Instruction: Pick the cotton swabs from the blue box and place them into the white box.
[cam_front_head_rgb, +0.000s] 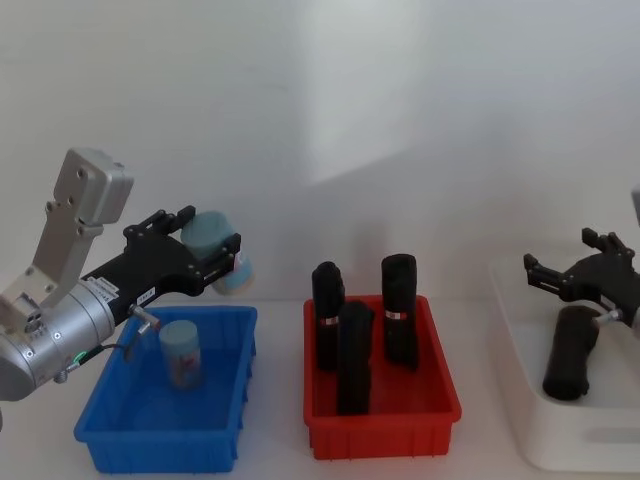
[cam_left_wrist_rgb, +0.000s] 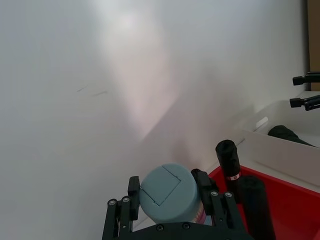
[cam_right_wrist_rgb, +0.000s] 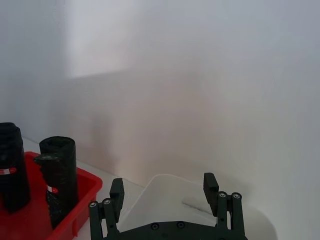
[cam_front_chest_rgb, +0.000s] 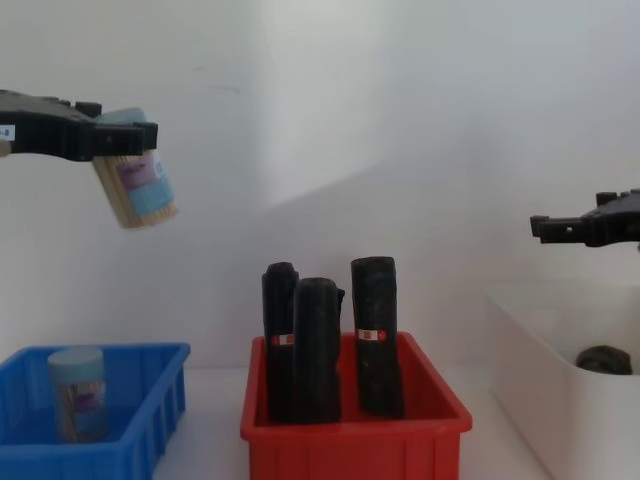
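Our left end effector grips the lid end of a cotton swab tub, held high above the blue box with its long axis tilted, base down. The white box lies well to our right, beyond the red bin. Our right end effector, spread and empty, hovers over it. A second tub stands in the blue box.
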